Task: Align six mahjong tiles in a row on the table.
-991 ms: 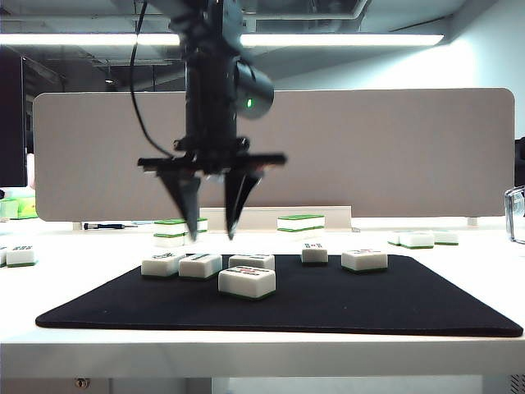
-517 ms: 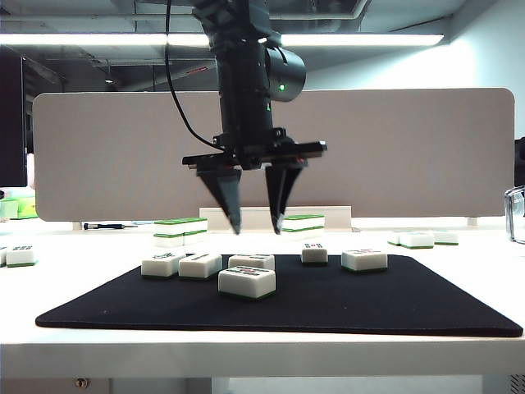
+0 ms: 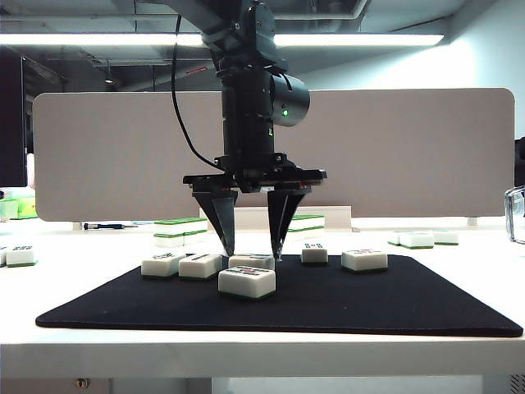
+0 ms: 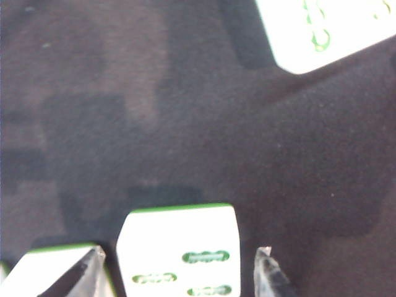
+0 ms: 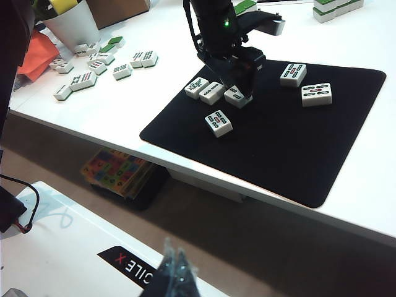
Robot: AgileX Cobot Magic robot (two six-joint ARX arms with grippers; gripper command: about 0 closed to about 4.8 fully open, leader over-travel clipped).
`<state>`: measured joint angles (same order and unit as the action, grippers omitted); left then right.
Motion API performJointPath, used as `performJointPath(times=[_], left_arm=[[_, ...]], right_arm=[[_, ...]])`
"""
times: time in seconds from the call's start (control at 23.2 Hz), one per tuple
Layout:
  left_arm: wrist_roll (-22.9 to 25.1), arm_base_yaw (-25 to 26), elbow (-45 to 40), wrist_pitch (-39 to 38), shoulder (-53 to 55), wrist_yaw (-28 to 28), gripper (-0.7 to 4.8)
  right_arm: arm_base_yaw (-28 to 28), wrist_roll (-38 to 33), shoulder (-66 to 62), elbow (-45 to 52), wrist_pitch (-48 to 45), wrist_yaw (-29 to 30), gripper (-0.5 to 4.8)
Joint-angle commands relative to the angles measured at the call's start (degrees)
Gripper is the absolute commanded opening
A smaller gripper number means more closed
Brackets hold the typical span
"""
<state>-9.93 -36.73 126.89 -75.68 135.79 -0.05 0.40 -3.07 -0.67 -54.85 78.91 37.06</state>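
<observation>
The front tile (image 3: 247, 281) is lying nearest on the mat (image 3: 394, 308), at about five o'clock from the three-tile row. Behind it, the left gripper (image 3: 252, 245) is hanging wide over the row's third tile (image 4: 179, 253), fingertips flanking its short sides. The right gripper (image 5: 175, 272) is parked off-table, seemingly closed. All six tiles are showing on the mat.

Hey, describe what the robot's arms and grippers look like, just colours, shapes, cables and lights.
The left gripper is all black: a flat crossbar carrying two wedge-shaped, pointed fingers. Above it sits a black round-bodied wrist with a small green light, and a thin black cable loops down beside the arm. The right gripper shows only dark, glossy fingertips at the right wrist view's edge.
</observation>
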Motion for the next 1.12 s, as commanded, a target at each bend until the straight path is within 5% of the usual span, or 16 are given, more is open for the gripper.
performJointPath(times=[0.04,0.26,0.52,0.78,1.12], left_arm=[[0.55,-0.24,-0.02,-0.39,0.66,0.07,2.89],[3.56,-0.24,-0.02,-0.52,0.68,0.04,1.69],[9.42,0.72,0.00,-3.87,-3.41,1.18,1.70],[21.73,1.84,-0.15,-3.98,-11.89,6.34,1.70],[34.03,3.08,-11.78,-2.40,-19.12,6.73,1.70]], right_arm=[[0.07,0.33,0.68,-0.17,-0.83,-0.07,-0.01],[0.07,0.35,0.68,-0.17,-0.96,-0.09,-0.01],[0.07,0.35,0.68,-0.17,-0.96,-0.07,-0.01],[0.07,0.35,0.68,-0.17,-0.96,-0.07,-0.01],[0.07,0.35,0.68,-0.17,-0.96,-0.04,-0.01]])
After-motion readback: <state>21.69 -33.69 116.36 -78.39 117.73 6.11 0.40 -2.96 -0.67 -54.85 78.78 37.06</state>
